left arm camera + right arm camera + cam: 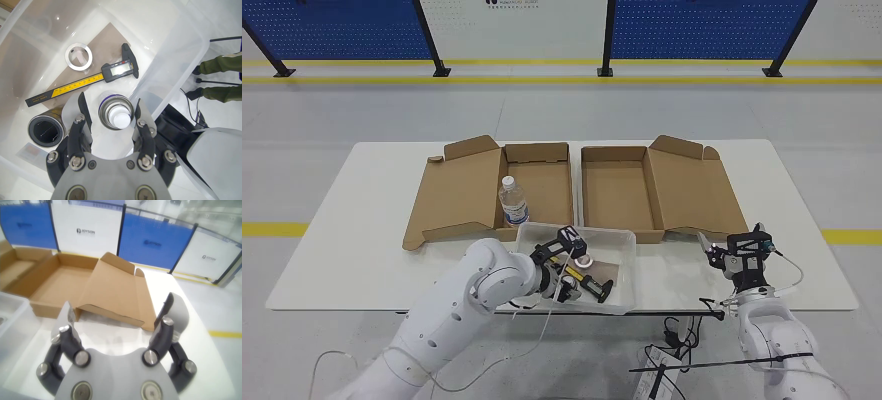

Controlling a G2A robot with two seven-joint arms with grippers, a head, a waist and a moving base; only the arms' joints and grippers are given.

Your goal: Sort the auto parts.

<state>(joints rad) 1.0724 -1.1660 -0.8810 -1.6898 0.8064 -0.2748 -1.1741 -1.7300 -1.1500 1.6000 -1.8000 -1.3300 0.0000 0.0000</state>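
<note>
A clear plastic bin [625,238] stands at the table's front centre. In it lie a black and yellow digital caliper [85,81], a steel ring [78,56] and a dark cylindrical bearing [46,129]. A small metal can with a white nozzle [117,113] stands upright by the bin's wall. My left gripper [111,103] is inside the bin, open, with a finger on each side of the can; the right-hand pad [136,111] is nearly against it. My right gripper [118,302] hangs open with nothing in it above the table's front right corner [730,242].
Two open cardboard boxes lie behind the bin, the left box [542,190] and the right box [617,195]. A water bottle [512,200] stands in the left box. The right box's lid flap [117,291] lies just ahead of the right gripper.
</note>
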